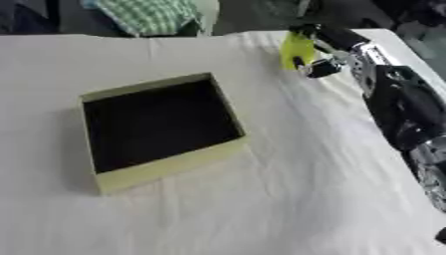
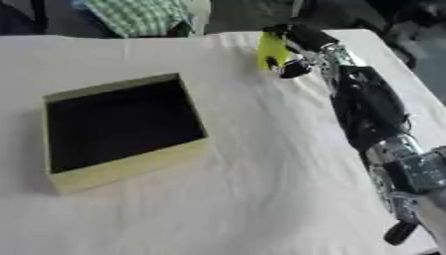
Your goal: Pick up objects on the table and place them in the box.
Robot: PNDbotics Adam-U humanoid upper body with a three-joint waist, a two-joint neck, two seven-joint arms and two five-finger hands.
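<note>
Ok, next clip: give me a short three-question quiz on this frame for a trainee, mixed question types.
1. True or false: the right hand has its fingers curled round a yellow-green object.
2. Where does the box sit relative to that hand?
A. Nearer the camera and to its left
B. Farther away and to its right
C. Directly under it
3. Fill in: the inside of the box looks dark and holds ____ that can be seen.

Key: 1 true. 2 A. 3 nothing. The white tablecloth covers the table; the left hand shows in neither view.
</note>
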